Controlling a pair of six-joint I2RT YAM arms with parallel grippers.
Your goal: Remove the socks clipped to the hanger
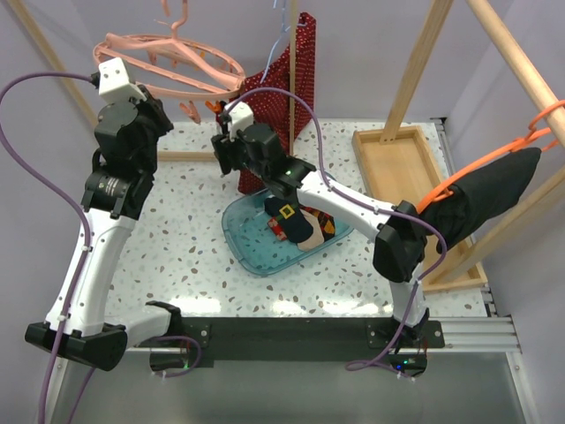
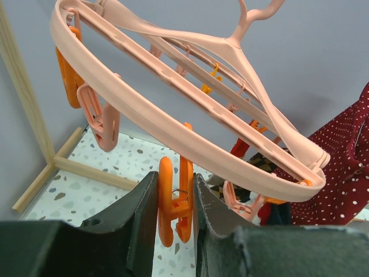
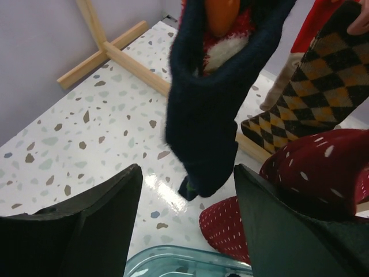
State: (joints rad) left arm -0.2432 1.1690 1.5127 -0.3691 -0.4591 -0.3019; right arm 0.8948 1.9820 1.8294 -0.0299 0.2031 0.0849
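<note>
The salmon-pink ring hanger (image 1: 168, 66) hangs at the back left; it fills the left wrist view (image 2: 173, 121). My left gripper (image 2: 176, 199) is shut on one of its orange clips (image 2: 176, 202), which holds no sock. My right gripper (image 3: 187, 184) is open just under a dark navy sock (image 3: 210, 104) that hangs from an orange clip. The sock's toe is between the fingers, touching neither. A dark argyle sock (image 3: 311, 86) hangs to its right. In the top view the right gripper (image 1: 231, 119) is under the ring's right side. Other socks (image 1: 296, 225) lie in a teal tray (image 1: 243, 243).
The red white-dotted garment (image 1: 296, 71) hangs just right of the ring, and its cloth is against my right finger (image 3: 311, 167). A black cloth on an orange hanger (image 1: 494, 190) hangs at the far right. A wooden tray (image 1: 402, 168) and frame posts stand at the back right.
</note>
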